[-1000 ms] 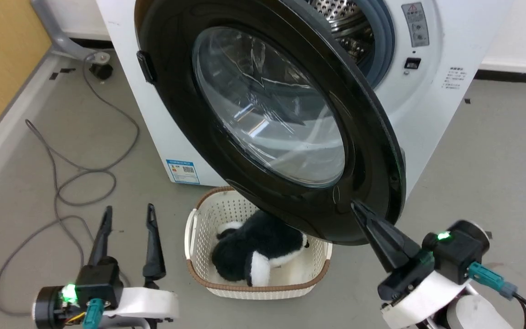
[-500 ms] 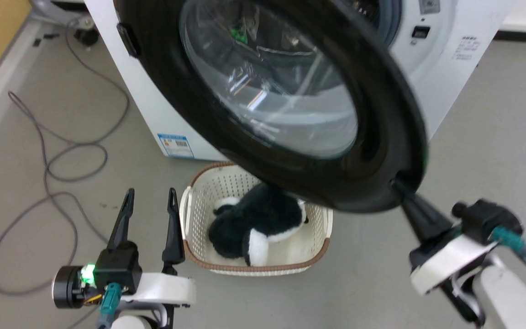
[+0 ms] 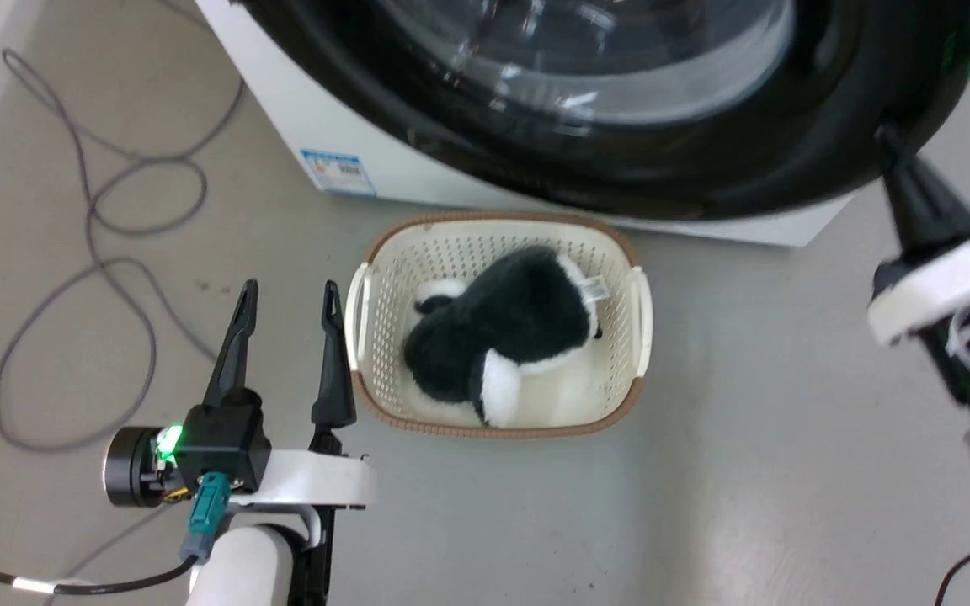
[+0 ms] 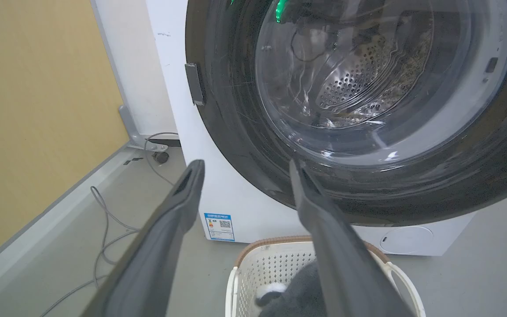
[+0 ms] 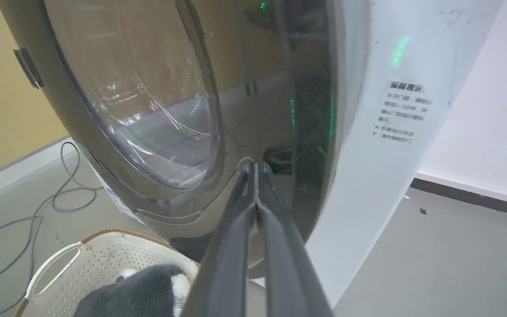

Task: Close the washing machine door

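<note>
The washing machine door, glossy black with a clear glass window, spans the top of the head view and lies close against the white washing machine. My right gripper is shut with nothing in it. Its tips press on the door's lower right rim, and in the right wrist view the gripper touches the black door beside the white front. My left gripper hangs open and empty over the floor, left of the basket. In the left wrist view the steel drum shows through the door's glass.
A cream basket holding a black-and-white plush toy stands on the grey floor right under the door. Grey cables loop on the floor at the left. A yellow wall stands to the machine's left.
The door has swung from wide open to near the machine's front, with my shut right gripper against its rim throughout. The head camera has moved forward and tipped down. The left gripper stays open.
</note>
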Available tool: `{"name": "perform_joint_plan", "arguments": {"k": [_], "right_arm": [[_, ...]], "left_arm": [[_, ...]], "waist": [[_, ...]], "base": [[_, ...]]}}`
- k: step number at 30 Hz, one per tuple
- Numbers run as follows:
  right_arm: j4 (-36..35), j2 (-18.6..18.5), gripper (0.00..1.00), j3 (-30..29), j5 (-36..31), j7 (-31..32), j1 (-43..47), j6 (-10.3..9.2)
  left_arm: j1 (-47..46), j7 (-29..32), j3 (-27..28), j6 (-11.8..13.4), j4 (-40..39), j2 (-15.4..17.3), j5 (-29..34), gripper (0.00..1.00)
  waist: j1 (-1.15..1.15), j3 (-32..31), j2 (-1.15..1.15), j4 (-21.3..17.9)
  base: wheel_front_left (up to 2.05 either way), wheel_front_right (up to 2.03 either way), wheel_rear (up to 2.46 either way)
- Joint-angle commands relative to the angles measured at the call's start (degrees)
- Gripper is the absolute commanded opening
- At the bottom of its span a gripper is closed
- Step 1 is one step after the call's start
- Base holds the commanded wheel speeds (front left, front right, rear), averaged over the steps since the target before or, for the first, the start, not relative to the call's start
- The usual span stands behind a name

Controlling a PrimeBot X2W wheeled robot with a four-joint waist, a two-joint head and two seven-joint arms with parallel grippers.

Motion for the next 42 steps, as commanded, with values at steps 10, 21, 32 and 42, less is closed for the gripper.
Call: {"name": "perform_joint_plan", "arguments": {"k": [10,21,32,42], "right_arm": [[11.4,-0.7,0.0,-3.6,-1.6,-0.3,-12.9,-0.09],[14.2,1.6,0.0,-7.8,-5.9,-0.3,-13.7,-0.09],[-5.3,7.3,0.0,-13.9,-12.7,-0.3,0.7,-0.09],[-20.7,14.7,0.0,-15.9,-16.5,-0.3,16.7,-0.09]], "left_arm": [[-2.5,-0.3,-0.7,0.5,0.2,-0.3,-0.5,1.0],[-2.0,-0.3,-0.2,1.2,0.8,-0.4,-1.0,1.0],[1.9,-0.3,3.0,1.0,1.9,0.0,0.8,1.0],[5.4,-0.3,5.0,1.3,2.7,0.5,1.8,1.0]], "waist": [[0.0,3.0,0.0,2.3],[0.0,1.1,0.0,1.9],[0.0,-6.9,0.0,-4.5],[0.0,-13.2,0.0,-9.3]], "base": [[0.0,0.0,0.0],[0.0,0.0,0.0],[0.0,0.0,0.0],[0.0,0.0,0.0]]}}
